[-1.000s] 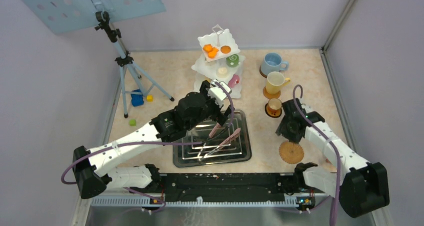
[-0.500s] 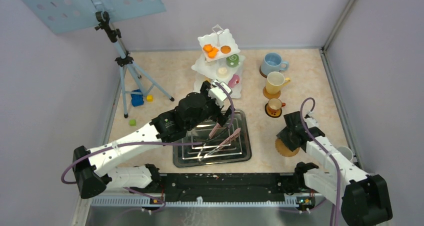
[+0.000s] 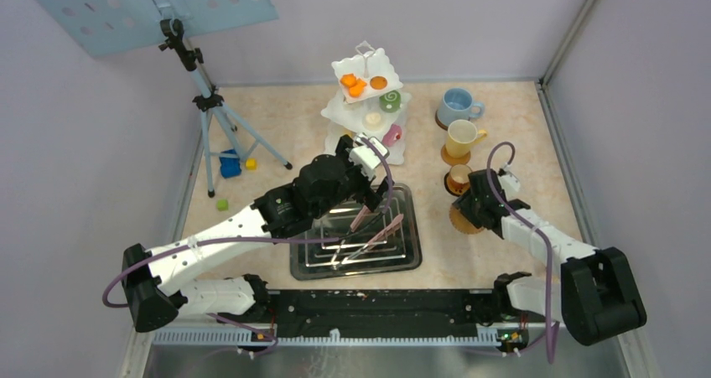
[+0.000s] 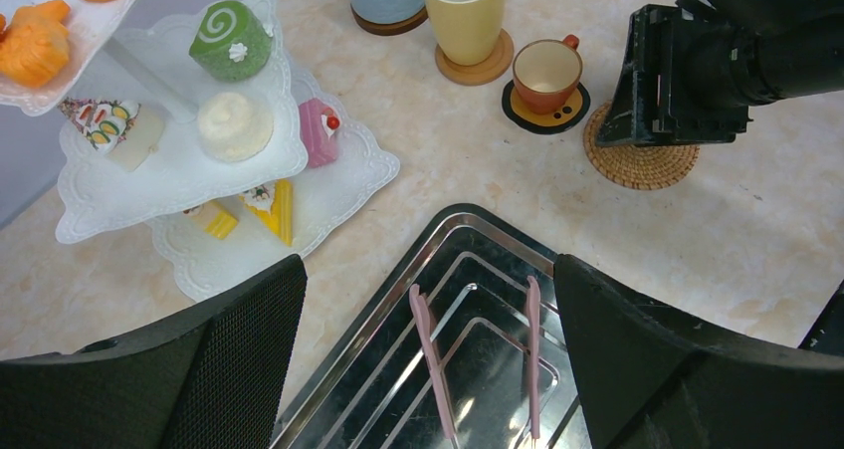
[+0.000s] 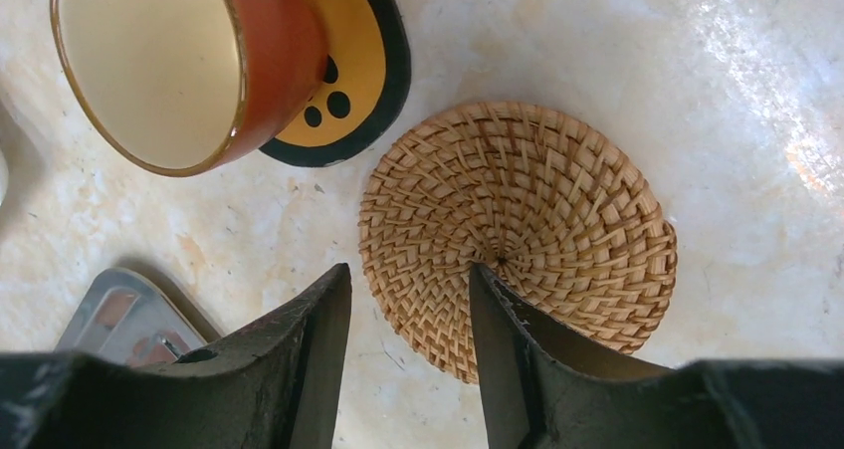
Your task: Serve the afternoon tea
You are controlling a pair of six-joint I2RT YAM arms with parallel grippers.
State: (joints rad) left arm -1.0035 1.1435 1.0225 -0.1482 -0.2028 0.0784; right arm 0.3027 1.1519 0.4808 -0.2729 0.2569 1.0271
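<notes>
A woven round coaster (image 5: 537, 230) lies flat on the table just in front of the brown mug (image 5: 159, 61), which stands on a black and yellow coaster (image 5: 348, 61). My right gripper (image 5: 410, 270) is open over the woven coaster's (image 3: 461, 220) back-left edge, one fingertip on its centre and the other on bare table. The yellow mug (image 3: 462, 135) and blue mug (image 3: 457, 106) stand behind on coasters. The white three-tier stand (image 3: 366, 101) carries orange (image 3: 352, 83), green swirl (image 4: 229, 39) and pink (image 4: 316, 130) pastries. My left gripper (image 4: 428, 265) hangs wide open and empty above the tray.
A steel tray (image 3: 402, 256) sits at the front centre with pink tongs (image 4: 430, 354) lying in it. A tripod (image 3: 205, 101) with a perforated blue board stands at the back left, with small blue (image 3: 230, 163) and green (image 3: 222, 204) blocks by its feet.
My right gripper has swung up and left toward the brown mug, and the woven coaster has slid along with it. The left arm has not moved.
</notes>
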